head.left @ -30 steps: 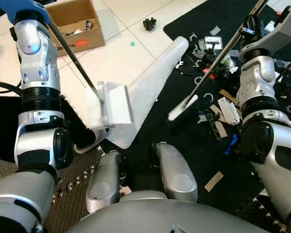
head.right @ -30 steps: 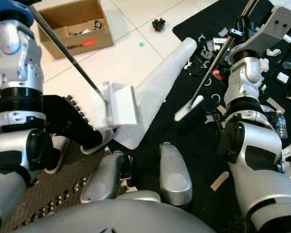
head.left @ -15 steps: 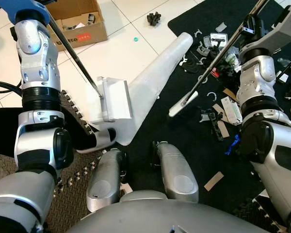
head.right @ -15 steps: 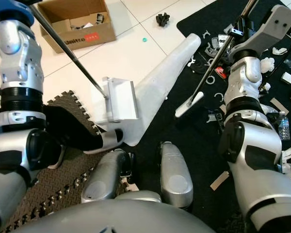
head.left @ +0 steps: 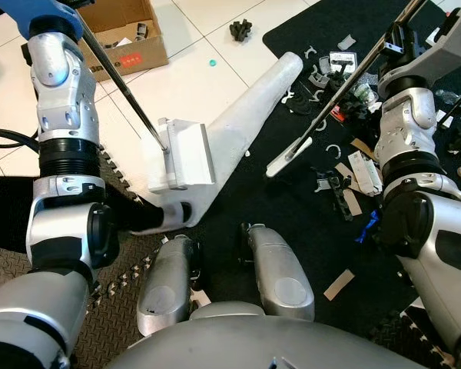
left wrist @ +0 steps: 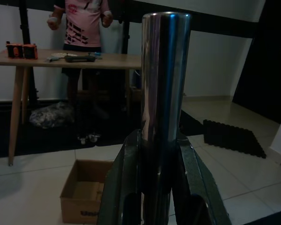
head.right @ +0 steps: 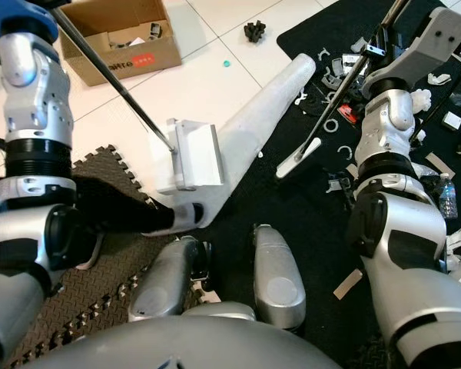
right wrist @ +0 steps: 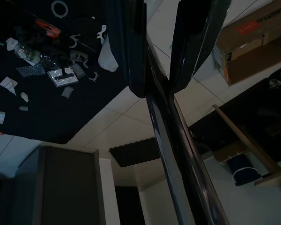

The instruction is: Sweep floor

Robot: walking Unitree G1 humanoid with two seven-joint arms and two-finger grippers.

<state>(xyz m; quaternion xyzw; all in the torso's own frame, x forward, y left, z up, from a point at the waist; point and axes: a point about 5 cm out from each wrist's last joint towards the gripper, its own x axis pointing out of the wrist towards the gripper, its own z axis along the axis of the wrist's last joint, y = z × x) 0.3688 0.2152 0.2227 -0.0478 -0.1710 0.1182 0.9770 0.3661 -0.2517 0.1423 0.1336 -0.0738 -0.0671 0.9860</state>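
Observation:
My left gripper (left wrist: 163, 140) is shut on a shiny metal pole (left wrist: 165, 70). That pole (head.left: 119, 81) slants down to a white dustpan (head.left: 180, 154), which rests on the wide end of a long white wedge-shaped sheet (head.left: 250, 115). Shut on a dark broom pole (right wrist: 166, 122) is my right gripper (right wrist: 157, 86). The broom's pole (head.left: 349, 81) runs down to its white head (head.left: 288, 156) over the black mat (head.left: 292, 207). Several scraps of litter (head.left: 342, 73) lie on the mat just beyond the head.
A cardboard box (head.left: 119, 34) stands at the far left on the white tiles. A small black object (head.left: 240, 29) and a teal dot (head.left: 211, 62) lie on the tiles. A dark foam puzzle mat (head.left: 115, 269) sits beside my feet (head.left: 276, 277). A person (left wrist: 82, 28) stands behind a wooden table.
The whole view has shifted a little. The broom head has slid slightly farther out on the black mat. The dustpan has edged forward along the white sheet.

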